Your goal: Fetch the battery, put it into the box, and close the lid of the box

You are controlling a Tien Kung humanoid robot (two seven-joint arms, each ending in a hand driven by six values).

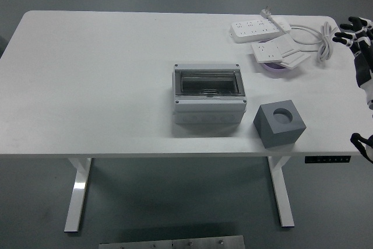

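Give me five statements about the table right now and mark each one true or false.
1. The box sits near the middle of the table. True.
2. The grey block lies left of the box. False: it lies to the box's right, near the front edge.
3. The right hand grips the block. False: it is at the picture's right edge, fingers spread, holding nothing.
4. Two power strips lie at the far right of the table. True.
5. A person leans over the table. False: none is in view.

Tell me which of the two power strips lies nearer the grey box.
The smaller power strip, lying angled just right of and beyond the grey box; the longer power strip sits farther back.
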